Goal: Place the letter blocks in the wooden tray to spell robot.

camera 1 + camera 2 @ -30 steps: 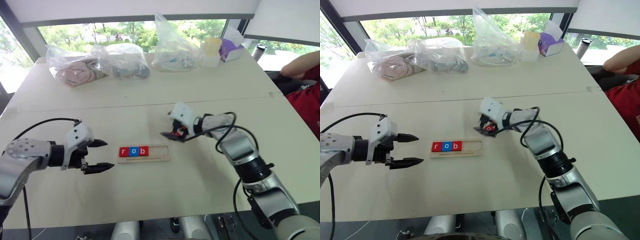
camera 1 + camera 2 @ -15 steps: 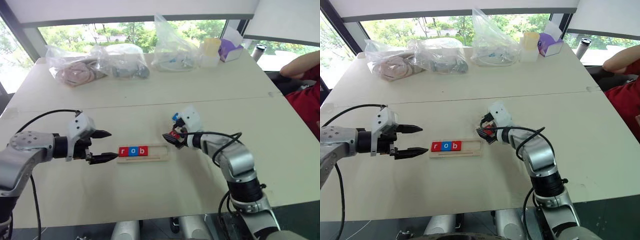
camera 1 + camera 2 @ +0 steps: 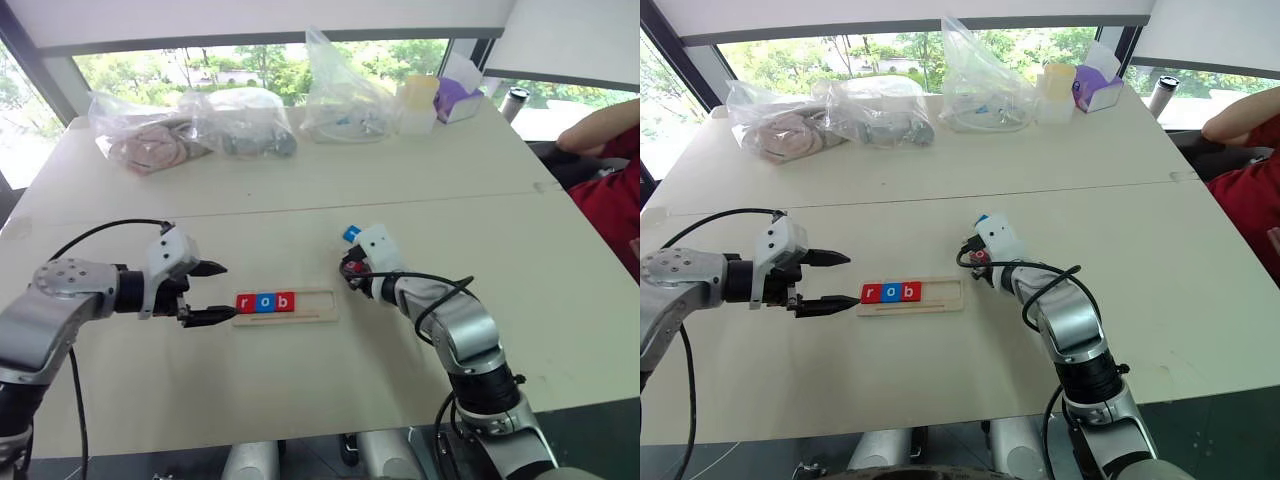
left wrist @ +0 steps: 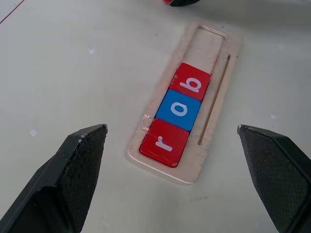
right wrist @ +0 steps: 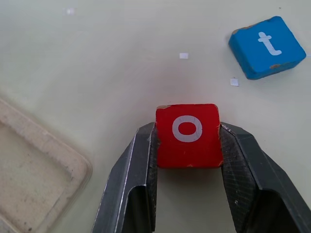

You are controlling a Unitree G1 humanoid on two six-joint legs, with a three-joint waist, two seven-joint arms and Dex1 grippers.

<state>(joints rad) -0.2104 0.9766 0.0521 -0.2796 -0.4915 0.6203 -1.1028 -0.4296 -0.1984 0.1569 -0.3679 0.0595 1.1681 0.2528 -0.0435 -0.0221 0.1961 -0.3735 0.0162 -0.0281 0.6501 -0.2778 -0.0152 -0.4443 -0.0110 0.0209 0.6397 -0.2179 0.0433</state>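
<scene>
At the left, the left gripper [image 3: 212, 293] hovers just beside the left end of the wooden tray [image 4: 210, 42], its jaws spread wide and holding nothing. The tray lies near the middle of the table [image 3: 300, 180] and already carries three letter blocks pushed to its left end: a red r [image 4: 164, 142], a blue o [image 4: 179, 109] and a red b [image 4: 192, 81], leaving the right part bare. Just right of the tray, the right gripper [image 5: 188, 145] has its jaws closed on the two sides of the red o block [image 5: 187, 134], which appears to rest on the table; the blue t block [image 5: 266, 46] lies loose a little farther off. To do this step well, lift the block level, keep the letter upright to match its neighbours, carry it left over the tray's rim and lower it flat against the b before releasing, so the last slot remains free for the t.
</scene>
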